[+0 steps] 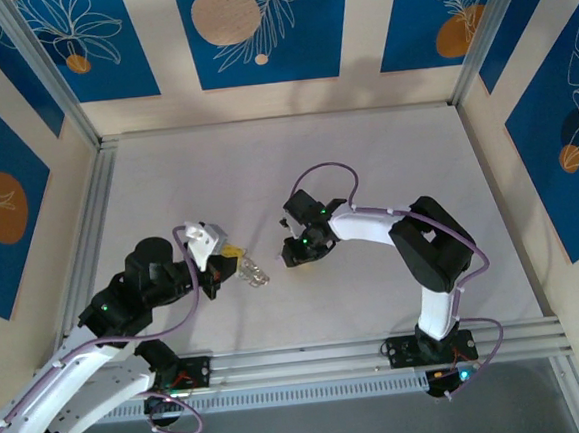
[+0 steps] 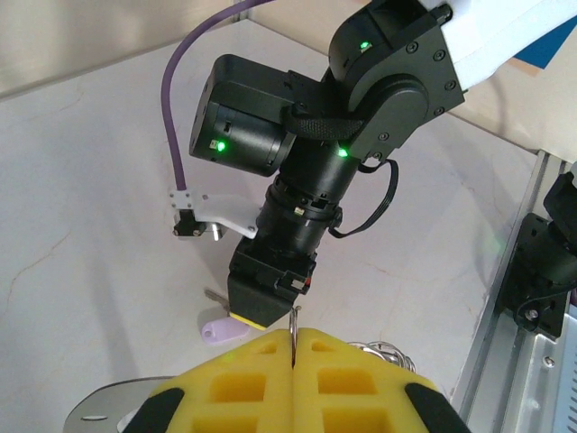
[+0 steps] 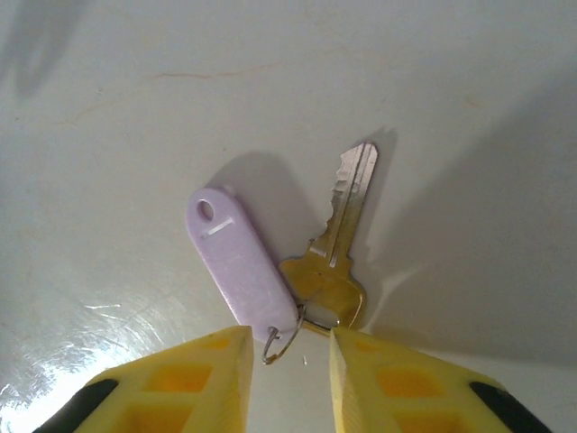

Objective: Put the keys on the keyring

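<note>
My left gripper (image 2: 295, 336) is shut on a thin silver keyring (image 2: 294, 320) that stands on edge between the yellow fingers. More silvery loops (image 2: 386, 354) bunch just to their right, also seen as a silver cluster (image 1: 257, 273) from above. A brass key (image 3: 347, 225) and a lilac tag (image 3: 239, 266), joined by a small wire ring (image 3: 287, 341), lie flat on the table. My right gripper (image 3: 290, 347) hangs over them, jaws apart with that small ring in the gap. In the left wrist view the right gripper (image 2: 263, 311) sits just beyond the keyring, the lilac tag (image 2: 225, 329) beside it.
The two grippers meet near the middle front of the white table (image 1: 365, 160). A metal rail (image 1: 83, 263) runs along the left side and another rail (image 1: 360, 351) along the near edge. Blue patterned walls enclose the back and sides.
</note>
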Available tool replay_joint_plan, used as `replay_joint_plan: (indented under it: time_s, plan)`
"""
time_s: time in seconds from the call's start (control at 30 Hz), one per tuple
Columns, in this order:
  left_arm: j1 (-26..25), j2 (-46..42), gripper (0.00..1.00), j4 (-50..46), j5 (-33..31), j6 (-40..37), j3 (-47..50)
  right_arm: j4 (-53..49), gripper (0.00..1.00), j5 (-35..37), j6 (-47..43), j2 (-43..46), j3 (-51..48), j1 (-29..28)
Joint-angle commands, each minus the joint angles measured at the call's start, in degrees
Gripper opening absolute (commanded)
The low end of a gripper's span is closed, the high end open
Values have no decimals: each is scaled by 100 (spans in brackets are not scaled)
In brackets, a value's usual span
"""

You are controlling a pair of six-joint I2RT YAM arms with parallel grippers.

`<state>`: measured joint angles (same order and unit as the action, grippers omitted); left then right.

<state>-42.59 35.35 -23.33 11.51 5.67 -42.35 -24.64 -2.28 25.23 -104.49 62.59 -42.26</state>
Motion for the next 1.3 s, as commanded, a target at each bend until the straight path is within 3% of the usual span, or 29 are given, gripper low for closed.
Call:
replay_joint_plan:
  time_s: [0.0,0.13,0.43,0.6,0.87,1.1,1.27]
  plan:
    - [66,-50,0,277,88,13,-2,-49,24,94,-33,-128,113,34]
    - [62,-52,0,253,80,14,-10,-14,17,20,-68,-119,113,51]
    - [62,6,0,233,71,8,-21,208,14,-238,24,-85,-22,73]
    - [58,-9,0,215,52,13,-19,146,0,-134,-26,-28,-51,98]
    - [59,-63,0,190,36,26,-19,260,0,177,-561,926,-462,126]
    - [59,-21,0,168,129,-20,-50,996,0,-640,-1512,2626,-1155,-32]
    - [52,104,0,101,317,-151,-226,1135,0,-1901,-1777,3679,-1309,-2]
